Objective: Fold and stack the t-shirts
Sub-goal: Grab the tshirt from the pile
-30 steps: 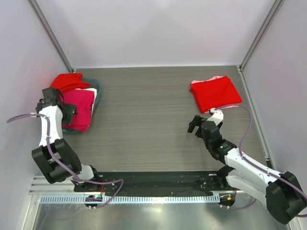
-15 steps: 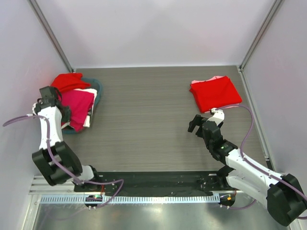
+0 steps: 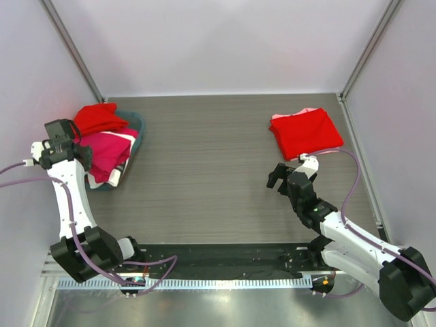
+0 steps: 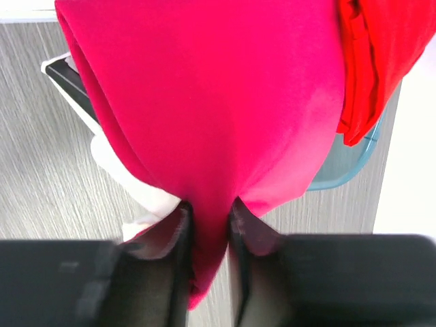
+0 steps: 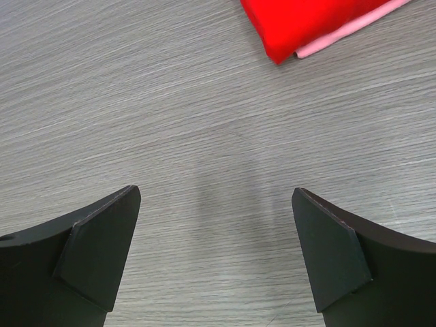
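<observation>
At the left of the table, a magenta t-shirt (image 3: 107,151) (image 4: 218,102) hangs from my left gripper (image 3: 75,146) (image 4: 209,212), which is shut on a pinch of its cloth. The shirt trails from a pile in a teal basket (image 3: 139,127) (image 4: 349,170). That pile also holds a crumpled red t-shirt (image 3: 99,117) (image 4: 381,54) and some white cloth (image 4: 129,187). At the back right lies a folded red t-shirt (image 3: 306,133) (image 5: 313,20) on top of a pink one (image 5: 354,30). My right gripper (image 3: 289,176) (image 5: 216,197) hovers open over bare table, just in front of that stack.
Grey wood-grain table (image 3: 204,163) with white walls on the left, back and right. A black rail (image 3: 218,255) and the arm bases run along the near edge. A dark flat piece with a white edge (image 4: 68,82) pokes out beneath the magenta shirt.
My left gripper closed on the magenta shirt and pulled back to the left, lifting the cloth off the pile. The right arm has not moved.
</observation>
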You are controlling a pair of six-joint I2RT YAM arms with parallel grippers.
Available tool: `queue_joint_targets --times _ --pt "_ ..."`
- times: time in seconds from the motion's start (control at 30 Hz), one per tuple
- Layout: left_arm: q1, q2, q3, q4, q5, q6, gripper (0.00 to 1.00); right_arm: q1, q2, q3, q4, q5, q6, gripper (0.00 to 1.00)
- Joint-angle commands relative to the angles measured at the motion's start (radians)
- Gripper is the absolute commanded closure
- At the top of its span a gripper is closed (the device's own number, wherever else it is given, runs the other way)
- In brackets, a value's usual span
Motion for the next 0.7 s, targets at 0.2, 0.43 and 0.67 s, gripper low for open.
queue_joint_targets --times 0.2,0.43,0.67 --pt "0.01 -0.01 -0.087 0.07 0.055 0.034 0.66 0.002 0.001 0.013 0.046 0.008 0.005 0.0" --pt "0.01 -0.031 -0.187 0.14 0.091 0.071 0.99 0.003 0.0 0.013 0.046 0.004 0.003 0.0" --pt "0.008 -0.16 -0.092 0.206 0.139 0.101 1.0 0.003 0.004 0.013 0.047 0.004 0.002 0.0"
